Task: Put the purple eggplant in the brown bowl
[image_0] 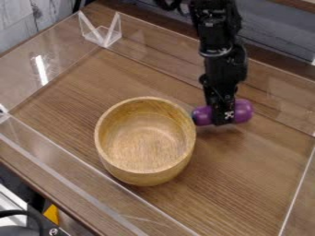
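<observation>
The purple eggplant [239, 112] is a small glossy oblong lying crosswise between the fingers of my gripper [224, 114], which is shut on it. The black arm comes down from the top of the view, pointing steeply downward. The eggplant hangs just above the wooden table, to the right of the brown bowl [145, 140]. The bowl is large, round and light wood, empty, sitting in the middle of the table. The eggplant's stem cap is at its left end.
A clear plastic wall [50, 55] fences the wooden tabletop on all sides. A small clear plastic stand [101, 29] sits at the back left corner. No bare wood shows between the bowl and the eggplant.
</observation>
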Controlling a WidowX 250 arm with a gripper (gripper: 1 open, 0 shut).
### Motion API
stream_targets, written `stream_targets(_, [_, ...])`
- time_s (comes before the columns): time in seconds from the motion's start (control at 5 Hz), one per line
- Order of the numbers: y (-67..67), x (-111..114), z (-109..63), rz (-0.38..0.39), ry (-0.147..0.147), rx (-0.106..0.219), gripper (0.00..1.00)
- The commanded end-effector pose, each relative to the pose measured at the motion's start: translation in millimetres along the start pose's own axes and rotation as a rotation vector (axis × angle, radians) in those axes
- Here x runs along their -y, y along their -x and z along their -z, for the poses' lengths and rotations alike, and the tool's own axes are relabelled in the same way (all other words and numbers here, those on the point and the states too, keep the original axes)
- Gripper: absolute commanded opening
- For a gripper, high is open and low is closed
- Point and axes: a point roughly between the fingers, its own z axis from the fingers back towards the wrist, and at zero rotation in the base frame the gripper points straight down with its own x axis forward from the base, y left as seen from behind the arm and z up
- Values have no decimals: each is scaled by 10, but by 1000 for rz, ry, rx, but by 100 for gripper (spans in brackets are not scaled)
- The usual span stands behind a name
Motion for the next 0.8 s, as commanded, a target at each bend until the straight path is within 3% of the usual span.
stream_targets(0.0, [21,-2,-383,-15,-65,63,0])
stream_targets(0.2, [237,38,-501,-39,-59,48,0])
stream_targets(0.4, [523,36,-528,-49,-43,26,0])
stream_targets(0.6, [725,38,-553,-42,-42,17,0])
